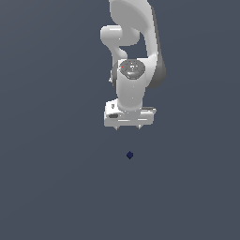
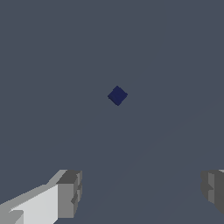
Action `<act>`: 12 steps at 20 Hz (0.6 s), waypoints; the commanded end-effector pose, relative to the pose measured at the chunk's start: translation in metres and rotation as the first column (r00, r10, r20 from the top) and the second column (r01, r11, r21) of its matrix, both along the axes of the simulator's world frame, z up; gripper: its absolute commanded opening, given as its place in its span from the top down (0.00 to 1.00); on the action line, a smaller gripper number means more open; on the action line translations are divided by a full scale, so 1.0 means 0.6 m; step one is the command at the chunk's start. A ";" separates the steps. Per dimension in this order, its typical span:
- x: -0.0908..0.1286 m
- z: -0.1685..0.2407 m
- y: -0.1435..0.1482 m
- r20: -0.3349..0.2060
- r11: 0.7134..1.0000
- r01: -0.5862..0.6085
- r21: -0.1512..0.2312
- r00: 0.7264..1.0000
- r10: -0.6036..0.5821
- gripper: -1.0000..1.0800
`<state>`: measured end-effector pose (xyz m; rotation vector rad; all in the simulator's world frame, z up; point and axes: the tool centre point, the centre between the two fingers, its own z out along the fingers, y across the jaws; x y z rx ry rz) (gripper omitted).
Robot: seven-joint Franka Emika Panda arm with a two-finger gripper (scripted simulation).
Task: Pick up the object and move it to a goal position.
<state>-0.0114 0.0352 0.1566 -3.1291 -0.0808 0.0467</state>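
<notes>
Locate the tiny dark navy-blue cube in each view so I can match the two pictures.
Exterior view: the tiny dark navy-blue cube lies on the plain grey floor, below the white robot gripper, apart from it.
Wrist view: the cube sits near the picture's middle, beyond the two grey fingers, touching neither.
Shared landmark: the gripper, its fingers spread open.

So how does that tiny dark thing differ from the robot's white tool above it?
The cube is dark navy; the tool is white and grey. The cube is far smaller than the tool. The cube lies alone on the floor, while the tool hangs on the arm, fingers spread wide, gripping nothing. Both look plain and unmarked.
</notes>
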 end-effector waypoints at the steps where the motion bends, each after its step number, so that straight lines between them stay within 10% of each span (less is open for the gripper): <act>1: 0.000 0.000 0.000 0.000 1.000 0.000 0.000 1.000 0.000 0.04; 12: -0.007 -0.002 0.063 -0.017 0.999 -0.037 0.028 0.999 0.037 0.04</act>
